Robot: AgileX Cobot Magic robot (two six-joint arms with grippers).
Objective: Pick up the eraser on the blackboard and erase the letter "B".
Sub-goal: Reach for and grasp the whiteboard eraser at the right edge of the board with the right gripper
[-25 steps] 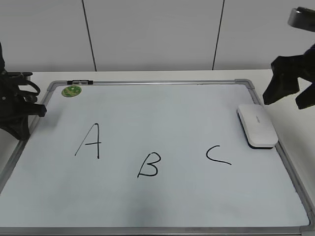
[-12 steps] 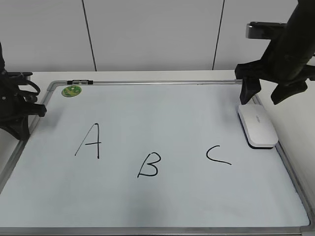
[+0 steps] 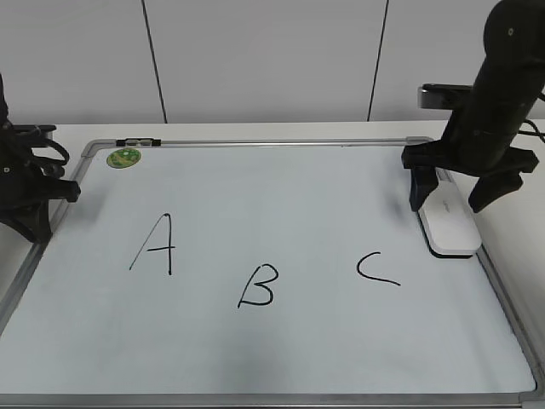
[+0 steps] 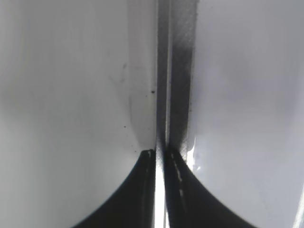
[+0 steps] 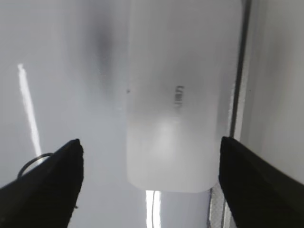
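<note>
- Here the eraser (image 3: 448, 223) lies flat on the blackboard (image 3: 281, 341), at the board's right edge, right of the letter "C" (image 3: 377, 267) and just inside the grey frame.
- The right gripper (image 3: 453, 194) is spread wide over the far end of the eraser; one finger stands on the eraser's left side and the other on its right, past the board's frame.
- In the right wrist view, the eraser (image 5: 180, 95) lies between the two dark fingertips (image 5: 45, 190), with clear space only on the left, and neither finger touches it.
- A small grey marking shows on top of the eraser in that view.
- The letter "B" (image 3: 257, 286) is whole, written near the board's lower middle, well left of the eraser, with the letter "A" (image 3: 156, 245) further left.
- A round green magnet (image 3: 124, 157) sits at the board's far left corner.
- The left gripper (image 4: 159, 190) rests at the board's left edge, well apart from the eraser; its jaws are pressed nearly together with only a thin slit between them, holding nothing.
</note>
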